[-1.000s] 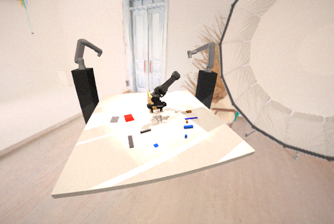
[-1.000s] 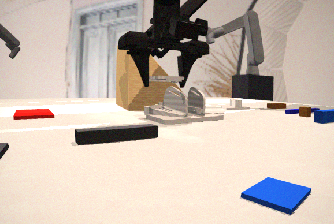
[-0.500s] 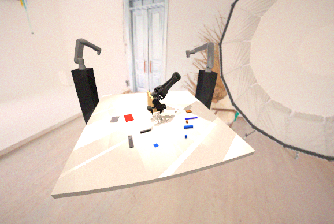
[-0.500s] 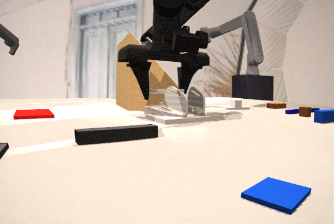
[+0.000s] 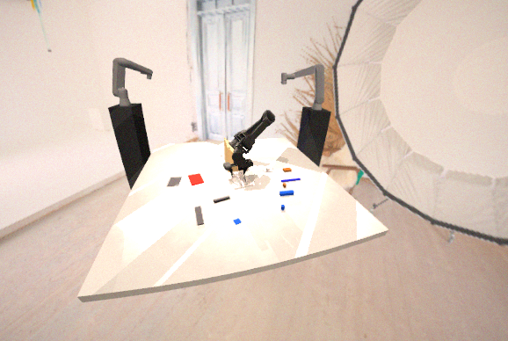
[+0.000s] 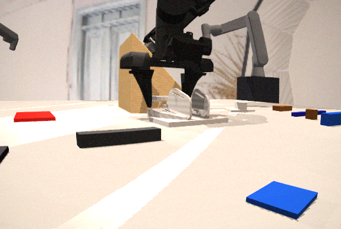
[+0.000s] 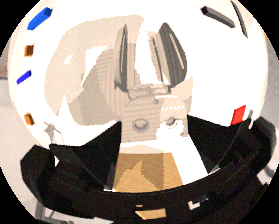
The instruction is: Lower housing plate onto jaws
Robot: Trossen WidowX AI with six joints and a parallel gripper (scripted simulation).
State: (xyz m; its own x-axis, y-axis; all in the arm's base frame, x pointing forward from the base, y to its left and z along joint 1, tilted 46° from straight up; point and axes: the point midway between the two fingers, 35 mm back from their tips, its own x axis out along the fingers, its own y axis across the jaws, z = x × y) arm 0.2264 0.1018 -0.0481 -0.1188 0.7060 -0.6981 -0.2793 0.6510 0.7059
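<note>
My gripper [image 5: 239, 175] [image 6: 169, 100] [image 7: 152, 120] is shut on the pale housing plate [image 6: 158, 98] [image 7: 155, 131], its fingers at the plate's two side edges. The plate looks about level and is held a little above the rear of the base. It shows two round holes in the wrist view. Two upright clear-grey jaws, one [image 6: 180, 104] [image 7: 122, 62] and the other [image 6: 201, 104] [image 7: 174, 57], stand side by side on the flat pale base [image 6: 213, 120], just beyond the plate. The stubs and pins are mostly hidden by the plate and fingers.
A wooden wedge block [image 5: 228, 150] [image 6: 127, 91] [image 7: 149, 172] stands close behind the gripper. A small white part [image 5: 269, 170] [image 6: 241, 105] lies to the right. A black bar [image 5: 221, 199] [image 6: 118, 138], a red plate [image 5: 196, 179] [image 6: 35, 115] and a blue square [image 5: 237, 221] [image 6: 281, 197] lie around.
</note>
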